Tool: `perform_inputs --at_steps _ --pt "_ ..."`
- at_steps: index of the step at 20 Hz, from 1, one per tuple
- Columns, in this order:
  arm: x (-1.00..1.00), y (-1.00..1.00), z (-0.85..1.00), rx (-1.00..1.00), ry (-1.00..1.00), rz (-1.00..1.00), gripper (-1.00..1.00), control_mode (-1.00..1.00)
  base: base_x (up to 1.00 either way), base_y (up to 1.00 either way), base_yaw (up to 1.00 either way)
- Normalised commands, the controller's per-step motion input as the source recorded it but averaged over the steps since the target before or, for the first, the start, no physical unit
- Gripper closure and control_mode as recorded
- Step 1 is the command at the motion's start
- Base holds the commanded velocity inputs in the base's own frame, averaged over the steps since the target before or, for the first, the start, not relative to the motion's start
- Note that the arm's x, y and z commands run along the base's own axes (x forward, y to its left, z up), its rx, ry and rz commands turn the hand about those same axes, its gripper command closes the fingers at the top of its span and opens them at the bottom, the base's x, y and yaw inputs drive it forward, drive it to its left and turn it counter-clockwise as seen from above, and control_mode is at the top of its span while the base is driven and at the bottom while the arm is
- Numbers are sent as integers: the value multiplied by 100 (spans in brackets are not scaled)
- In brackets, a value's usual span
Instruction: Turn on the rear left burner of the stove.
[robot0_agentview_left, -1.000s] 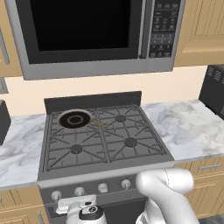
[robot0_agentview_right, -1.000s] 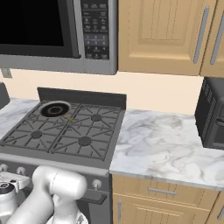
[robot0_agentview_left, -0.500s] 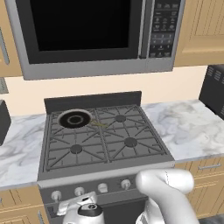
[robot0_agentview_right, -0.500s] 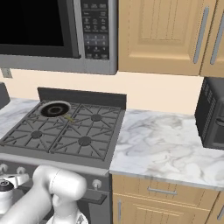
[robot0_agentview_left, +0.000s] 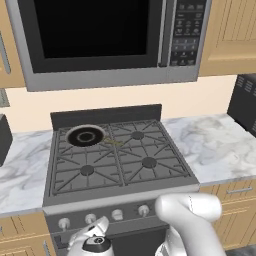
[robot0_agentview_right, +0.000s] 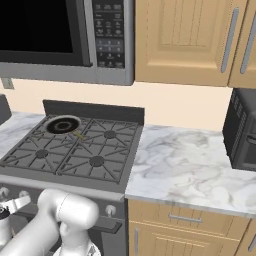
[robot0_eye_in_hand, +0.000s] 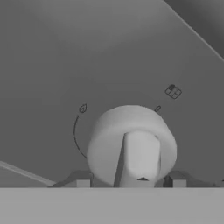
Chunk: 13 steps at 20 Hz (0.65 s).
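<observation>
Microwave (robot0_agentview_left: 105, 40) hangs high above the claw, w/ wood cabinets (robot0_agentview_right: 200, 40) further off to the claw's right. Marble counter (robot0_agentview_right: 185, 165) runs to the claw's right at stove-top height; a black appliance (robot0_agentview_right: 242, 130) sits at its far right end, well apart from the claw.

The stove (robot0_agentview_left: 117, 155) is right in front of and above the claw: dark grey top, cast-iron grates, black back panel. The rear left burner (robot0_agentview_left: 85, 136), under a black ringed pan w/ pale rim, lies up and beyond the claw at the back left corner of the top, just in front of the back panel. In the right base view the same burner (robot0_agentview_right: 63, 124) sits far back, above and to the right of the claw.

The arm (robot0_agentview_left: 192, 220) bends low across the stove front. The claw (robot0_agentview_left: 96, 235) is down at the front panel, just below the knob row, near the left-side knobs.

In the hand view a silver knob (robot0_eye_in_hand: 133, 146) w/ a raised ridge sits dead ahead of the claw (robot0_eye_in_hand: 130, 183), very close. Fingertips (robot0_eye_in_hand: 82, 180) flank it, one each side, at its base. Claw stands about knob-wide; can't tell if the pads actually touch the knob or just bracket it. Small markings (robot0_eye_in_hand: 173, 91) on the panel sit up and right of the knob.
</observation>
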Motion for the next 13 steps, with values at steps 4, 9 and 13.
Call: perform_inputs --at_steps 4,9,13 --pt "0 25 7 -35 0 7 100 -100 0 0 0" --pt "0 16 6 -32 0 9 100 -100 0 0 0" --pt "0 15 2 -33 0 11 100 -100 0 0 0"
